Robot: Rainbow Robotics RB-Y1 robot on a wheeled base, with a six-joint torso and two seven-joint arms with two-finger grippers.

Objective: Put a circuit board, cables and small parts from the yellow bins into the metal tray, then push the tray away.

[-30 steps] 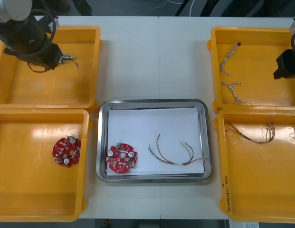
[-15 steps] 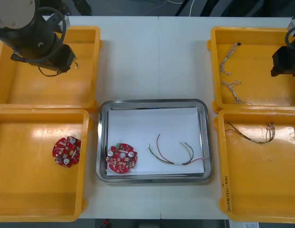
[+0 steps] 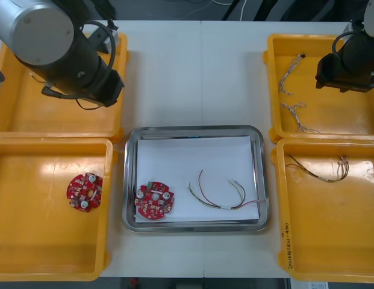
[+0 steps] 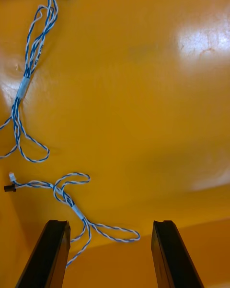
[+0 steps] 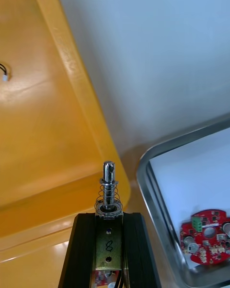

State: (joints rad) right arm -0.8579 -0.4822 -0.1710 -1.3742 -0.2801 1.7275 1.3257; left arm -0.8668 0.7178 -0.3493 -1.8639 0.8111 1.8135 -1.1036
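Now the small metal part (image 5: 109, 185) sits clamped between the fingers of the left end effector (image 5: 109, 216). It is above the inner near corner of the far left yellow bin (image 3: 30, 114), just beside the metal tray (image 3: 196, 131). A second ago that arm was over the bin's far side; it has since swung towards the tray. The right end effector (image 4: 108, 223) has also come inward over the far right bin (image 3: 340, 114), its fingers standing apart and holding nothing.

We count four bins in all (the near left (image 3: 30, 241) and near right (image 3: 331, 241) complete the set) and one tray. There are two round red circuit boards, one in the tray (image 3: 154, 201) and one in the near left bin (image 3: 85, 191). Two blue and white cables (image 3: 289, 73) (image 3: 294, 114) lie in the far right bin, and one black cable (image 3: 316, 173) in the near right. One red and yellow cable (image 3: 229, 208) is in the tray.

The part's long axis runs along the fingers, with its rounded tip pointing out past them towards the light surface (image 3: 199, 72).
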